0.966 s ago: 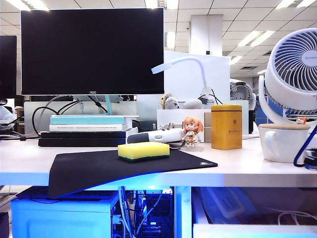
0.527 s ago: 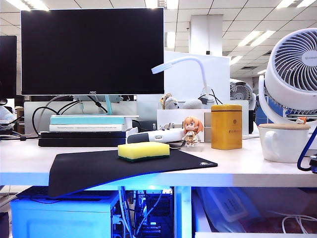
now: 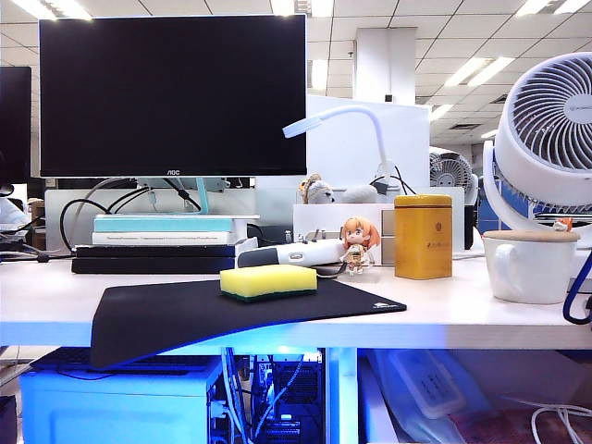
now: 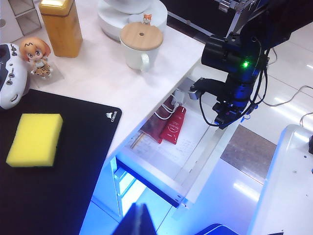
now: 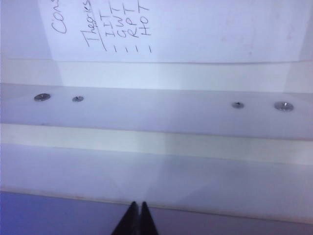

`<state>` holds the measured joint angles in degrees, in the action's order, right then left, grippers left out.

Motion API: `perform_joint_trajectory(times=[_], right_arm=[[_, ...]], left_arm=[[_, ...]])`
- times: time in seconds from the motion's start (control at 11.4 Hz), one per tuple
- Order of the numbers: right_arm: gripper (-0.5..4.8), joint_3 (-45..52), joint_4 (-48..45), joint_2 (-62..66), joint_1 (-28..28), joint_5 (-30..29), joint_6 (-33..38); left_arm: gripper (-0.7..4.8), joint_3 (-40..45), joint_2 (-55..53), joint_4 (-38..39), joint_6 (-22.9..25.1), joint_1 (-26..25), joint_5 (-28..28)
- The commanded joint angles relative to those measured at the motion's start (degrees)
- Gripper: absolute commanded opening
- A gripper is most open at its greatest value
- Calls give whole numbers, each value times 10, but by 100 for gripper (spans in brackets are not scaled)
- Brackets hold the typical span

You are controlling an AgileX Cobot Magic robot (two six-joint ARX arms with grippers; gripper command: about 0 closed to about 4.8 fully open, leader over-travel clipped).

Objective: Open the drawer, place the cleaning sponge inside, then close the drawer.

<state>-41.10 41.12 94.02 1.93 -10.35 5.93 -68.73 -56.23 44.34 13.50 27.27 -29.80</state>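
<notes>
Drawer [image 4: 195, 161] open, both end effectors closed

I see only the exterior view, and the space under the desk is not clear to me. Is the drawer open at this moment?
Observer: Yes. The left wrist view shows the drawer pulled out from under the desk, with red packets and papers inside.
Operator: Where is the right tool?
Observer: The right tool is shut, its tips together, close over the drawer's front panel, as the right wrist view shows.
Operator: And the left tool?
Observer: The left tool is shut and hangs high over the desk's front edge, apart from the cleaning sponge, which lies flat on the black mat.
</notes>
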Motion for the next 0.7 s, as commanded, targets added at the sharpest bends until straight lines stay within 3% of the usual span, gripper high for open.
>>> perform_joint_trajectory(times=[0.09,0.44,0.7], right_arm=[[-9,1,69,-2,1,-3,-2],[-9,0,110,-2,1,-2,-15],[-9,-13,21,-40,1,-2,-14]], left_arm=[[-5,-3,1,-7,3,0,-2],[-5,-3,1,-7,3,0,-2],[-5,-3,1,-7,3,0,-2]])
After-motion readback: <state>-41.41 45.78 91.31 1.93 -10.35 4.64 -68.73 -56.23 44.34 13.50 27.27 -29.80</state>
